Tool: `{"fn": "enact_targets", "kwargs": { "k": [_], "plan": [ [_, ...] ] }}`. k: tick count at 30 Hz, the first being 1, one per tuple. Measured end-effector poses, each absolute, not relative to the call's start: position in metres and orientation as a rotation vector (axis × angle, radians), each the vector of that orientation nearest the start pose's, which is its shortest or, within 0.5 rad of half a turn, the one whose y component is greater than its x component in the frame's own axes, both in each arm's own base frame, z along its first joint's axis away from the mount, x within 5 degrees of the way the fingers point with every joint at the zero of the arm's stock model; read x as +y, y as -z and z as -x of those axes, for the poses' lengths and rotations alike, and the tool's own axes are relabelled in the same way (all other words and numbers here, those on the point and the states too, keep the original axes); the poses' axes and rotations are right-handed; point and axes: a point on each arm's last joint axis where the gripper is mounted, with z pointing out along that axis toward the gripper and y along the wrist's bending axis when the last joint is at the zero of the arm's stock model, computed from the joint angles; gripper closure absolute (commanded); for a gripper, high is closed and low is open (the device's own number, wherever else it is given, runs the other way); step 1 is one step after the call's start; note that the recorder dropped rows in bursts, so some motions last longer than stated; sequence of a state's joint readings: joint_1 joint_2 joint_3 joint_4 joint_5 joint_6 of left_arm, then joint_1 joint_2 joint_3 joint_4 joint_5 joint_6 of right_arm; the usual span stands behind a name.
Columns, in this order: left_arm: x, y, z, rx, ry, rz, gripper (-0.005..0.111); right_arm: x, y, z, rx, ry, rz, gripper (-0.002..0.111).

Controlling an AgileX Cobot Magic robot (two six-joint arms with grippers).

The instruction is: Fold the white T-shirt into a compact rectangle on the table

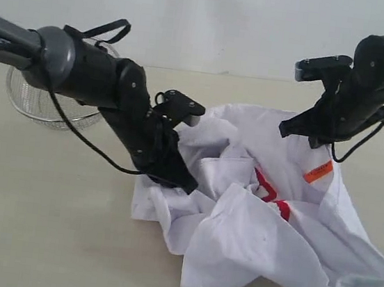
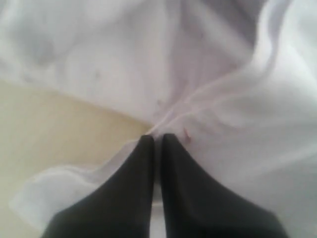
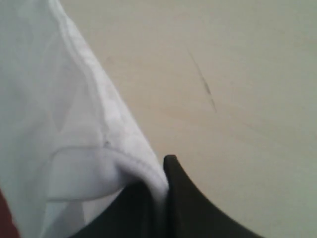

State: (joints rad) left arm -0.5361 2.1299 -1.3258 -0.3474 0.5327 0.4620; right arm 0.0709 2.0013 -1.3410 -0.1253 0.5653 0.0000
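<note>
Progress nil: white T-shirt [image 1: 259, 222] lies crumpled on table [image 1: 41, 230], near wire basket [image 1: 42, 104], not touching it. Your left gripper [image 2: 155, 139] pinches shirt edge on basket side; right gripper [image 3: 161, 171] clamps hem on side away from basket. You have spreading and every fold left.

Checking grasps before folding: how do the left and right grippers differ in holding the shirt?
The left gripper sits low by the table, pinching a seam in crumpled cloth; the right gripper is raised, holding a hemmed edge up. The left grips the shirt on the left, the right at the far right. Both are shut on it.
</note>
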Motion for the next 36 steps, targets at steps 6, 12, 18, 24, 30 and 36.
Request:
{"fn": "enact_targets", "kwargs": {
  "k": [6, 12, 18, 24, 30, 36],
  "plan": [
    [-0.2, -0.107, -0.329, 2.676, 0.296, -0.895, 0.102, 0.031, -0.177, -0.444, 2.682, 0.02, 0.237, 0.108],
    [-0.19, -0.103, -0.311, 2.69, 0.319, -0.77, 0.102, 0.039, -0.203, -0.472, 2.619, -0.067, 0.261, 0.108],
    [-0.174, -0.106, -0.283, 2.74, 0.341, -0.688, 0.102, 0.049, -0.208, -0.494, 2.604, -0.104, 0.291, 0.108],
    [-0.154, -0.113, -0.241, 2.819, 0.372, -0.608, 0.102, 0.078, -0.218, -0.51, 2.523, -0.129, 0.373, 0.108],
    [-0.134, -0.126, -0.206, 2.841, 0.389, -0.49, 0.102, 0.085, -0.225, -0.526, 2.454, -0.131, 0.382, 0.108],
    [-0.118, -0.157, -0.184, 2.682, 0.432, -0.361, 0.102, 0.086, -0.236, -0.535, 2.413, -0.127, 0.385, 0.107]
  ]
}}
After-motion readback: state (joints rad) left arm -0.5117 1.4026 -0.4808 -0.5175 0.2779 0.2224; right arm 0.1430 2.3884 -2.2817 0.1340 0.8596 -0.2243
